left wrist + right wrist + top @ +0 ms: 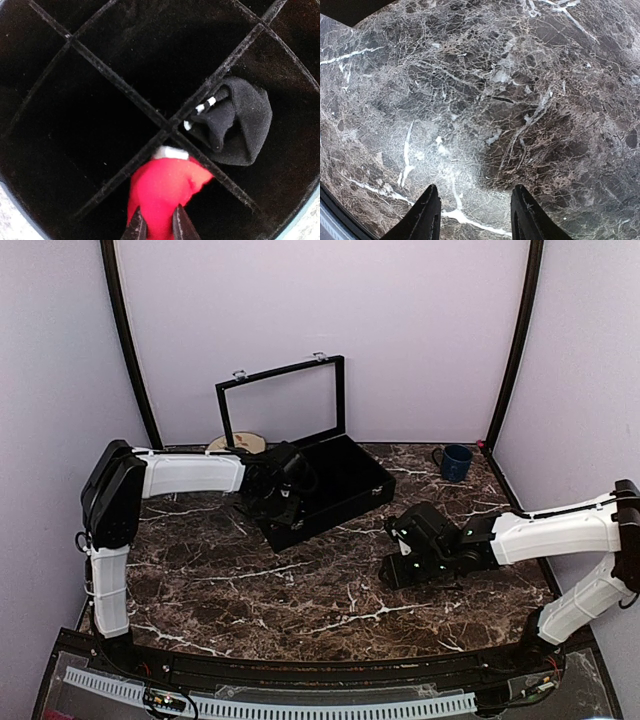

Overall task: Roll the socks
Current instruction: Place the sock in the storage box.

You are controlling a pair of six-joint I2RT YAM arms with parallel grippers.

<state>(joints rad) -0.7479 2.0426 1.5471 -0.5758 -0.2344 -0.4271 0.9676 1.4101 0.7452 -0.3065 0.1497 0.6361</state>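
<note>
In the left wrist view my left gripper [156, 225] is shut on a bunched bright-red sock [165, 185] with a cream-white cuff band [171, 152] at its far end. The sock hangs in a compartment of the black case [90, 115], against the crossing of the dividers [167, 127]. In the top view my left gripper [283, 490] is over the case's near left corner [300, 530]; the sock is hidden there. My right gripper [476, 207] is open and empty over bare marble, right of centre in the top view [400, 550].
A rolled black sock [235, 122] lies in the neighbouring compartment. The case's glass lid [283, 405] stands open at the back. A dark blue mug [455, 462] stands at the back right. A round tan object [240, 443] lies behind the case.
</note>
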